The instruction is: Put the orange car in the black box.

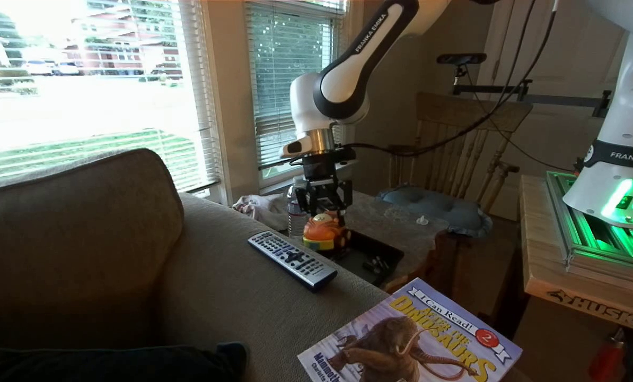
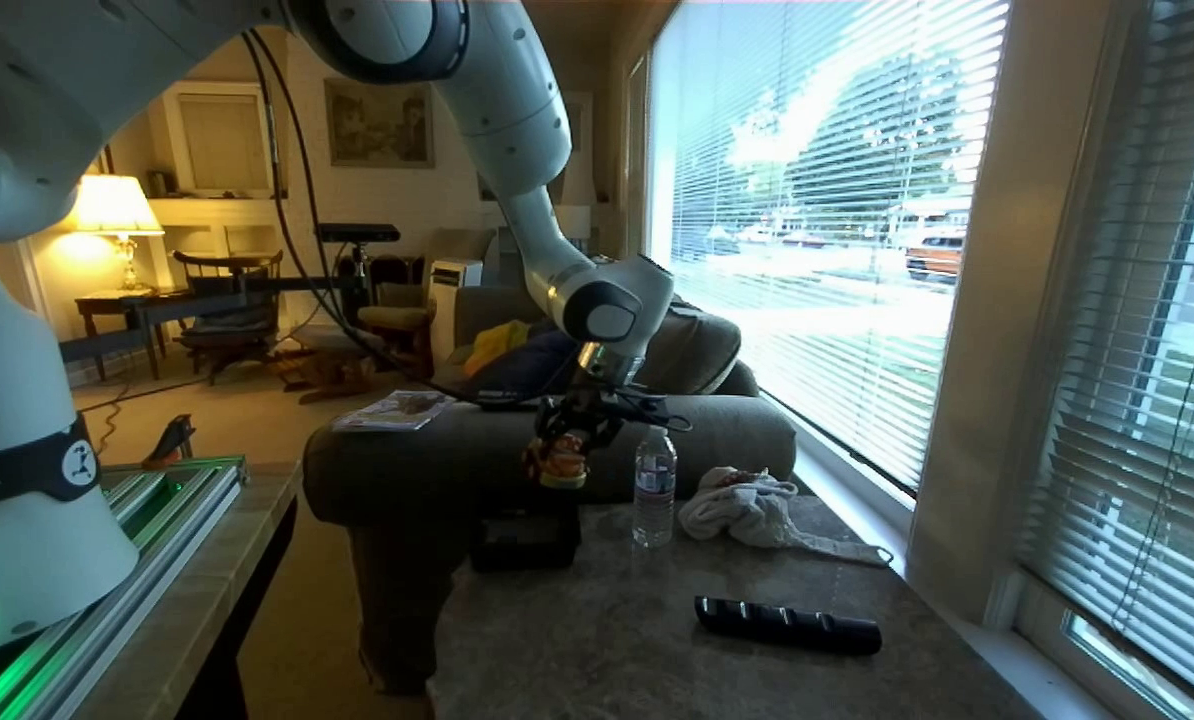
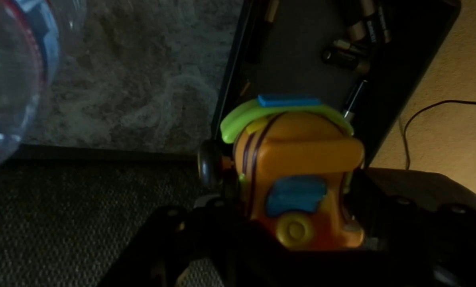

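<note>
The mottled counter point(image 2: 577, 630), beside a sofa point(image 2: 732, 435), carries the black box point(image 3: 301, 65), a water bottle point(image 2: 654, 490) and crumpled cloth point(image 2: 742, 510); daylight comes through window blinds point(image 2: 817, 200), and a lamp point(image 2: 117, 208) glows across the room. The gripper point(image 1: 324, 210) holds the orange car point(image 3: 301, 157) aloft near the box.

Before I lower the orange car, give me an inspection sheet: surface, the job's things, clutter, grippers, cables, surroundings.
Surface: grey mottled table beside the sofa arm.
Job's things: orange car held up, not yet in the black box, which is open-topped with battery-like cylinders inside.
Clutter: bottle, cloth and black ridged object on the table; remote control and book on the sofa arm.
Grippers: one gripper, closed on the orange car.
Cables: dark cable sags from just above the gripper; no snag seen.
Surroundings: window with blinds, wooden chair.
</note>
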`<state>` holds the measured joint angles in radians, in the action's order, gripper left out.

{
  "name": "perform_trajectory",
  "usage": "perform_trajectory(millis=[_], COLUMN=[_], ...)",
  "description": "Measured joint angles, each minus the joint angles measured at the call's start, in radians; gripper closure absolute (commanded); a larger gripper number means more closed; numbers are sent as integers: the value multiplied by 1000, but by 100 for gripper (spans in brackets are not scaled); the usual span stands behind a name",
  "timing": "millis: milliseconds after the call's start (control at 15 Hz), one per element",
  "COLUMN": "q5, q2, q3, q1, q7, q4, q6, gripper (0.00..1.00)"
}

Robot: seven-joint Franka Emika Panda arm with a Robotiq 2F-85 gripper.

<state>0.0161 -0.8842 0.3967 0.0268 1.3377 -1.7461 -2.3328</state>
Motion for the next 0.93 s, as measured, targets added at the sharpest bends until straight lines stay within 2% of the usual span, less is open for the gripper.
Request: perform_trajectory(millis=[467, 733, 933], q5=[-2, -1, 5], q2=[-6, -25, -43], q3=[1, -22, -55], q1=[1, 11, 32], q7=[33, 50, 50], q4=[15, 35, 50], q6=[174, 258, 278], gripper=[56, 56, 56])
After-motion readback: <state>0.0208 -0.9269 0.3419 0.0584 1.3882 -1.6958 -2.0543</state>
